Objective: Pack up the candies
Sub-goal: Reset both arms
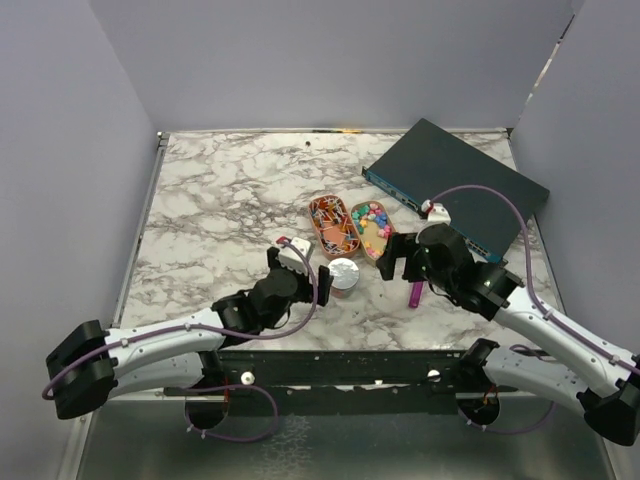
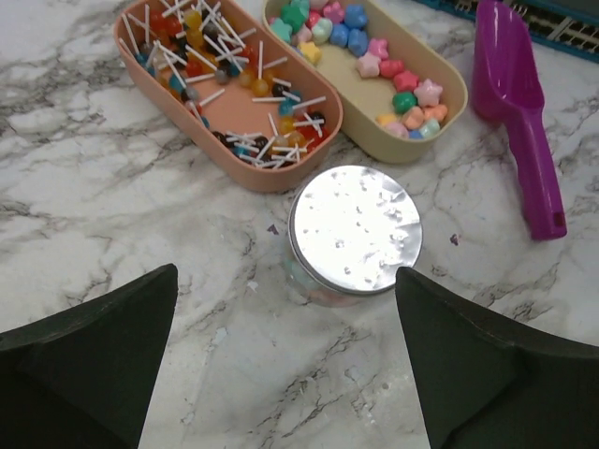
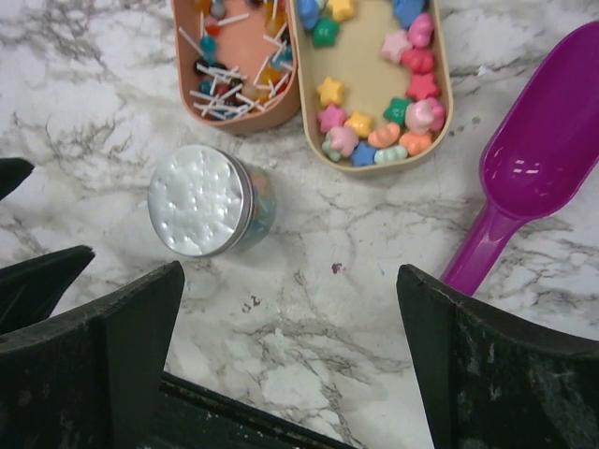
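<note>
The candies [image 2: 398,79] are small star and round sweets in pink, yellow, green, blue and orange, lying in a beige oval tray [image 2: 374,145]; they also show in the right wrist view [image 3: 374,112] and the top view [image 1: 373,225]. A small glass jar with a silver lid [image 2: 356,229] stands shut just in front of the trays [image 1: 343,275] [image 3: 198,199]; colour shows through its glass. My left gripper [image 2: 285,281] is open and empty, just short of the jar. My right gripper [image 3: 290,276] is open and empty, between jar and scoop.
A purple scoop [image 2: 519,103] lies on the marble right of the beige tray [image 3: 533,187]. An orange oval tray [image 2: 229,89] holds colourful lollipops. A dark flat network box [image 1: 455,185] lies at the back right.
</note>
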Robot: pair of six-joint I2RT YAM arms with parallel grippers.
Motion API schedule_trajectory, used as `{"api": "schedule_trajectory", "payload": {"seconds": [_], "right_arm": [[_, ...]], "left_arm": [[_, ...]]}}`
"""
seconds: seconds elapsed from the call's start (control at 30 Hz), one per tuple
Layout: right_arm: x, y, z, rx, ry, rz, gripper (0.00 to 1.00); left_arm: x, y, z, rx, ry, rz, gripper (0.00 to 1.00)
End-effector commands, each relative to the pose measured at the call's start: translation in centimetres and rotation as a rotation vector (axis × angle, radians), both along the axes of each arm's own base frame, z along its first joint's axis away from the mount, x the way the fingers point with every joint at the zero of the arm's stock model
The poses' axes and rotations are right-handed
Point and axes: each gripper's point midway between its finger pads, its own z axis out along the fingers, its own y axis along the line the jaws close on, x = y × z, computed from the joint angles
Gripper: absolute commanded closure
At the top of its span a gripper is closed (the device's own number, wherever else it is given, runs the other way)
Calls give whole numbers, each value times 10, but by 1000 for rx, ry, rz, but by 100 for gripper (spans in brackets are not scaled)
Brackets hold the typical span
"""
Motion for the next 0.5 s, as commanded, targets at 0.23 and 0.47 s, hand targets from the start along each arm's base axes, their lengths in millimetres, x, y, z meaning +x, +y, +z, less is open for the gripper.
{"api": "schedule_trajectory", "payload": {"seconds": [0.23, 0.47], "right_arm": [[39, -26, 44, -123, -127, -201, 0], [61, -41, 57, -201, -144, -242, 0]], "left_arm": [[33, 25, 60, 209, 106, 81, 1], [84, 58, 69, 127, 202, 147, 1]]}}
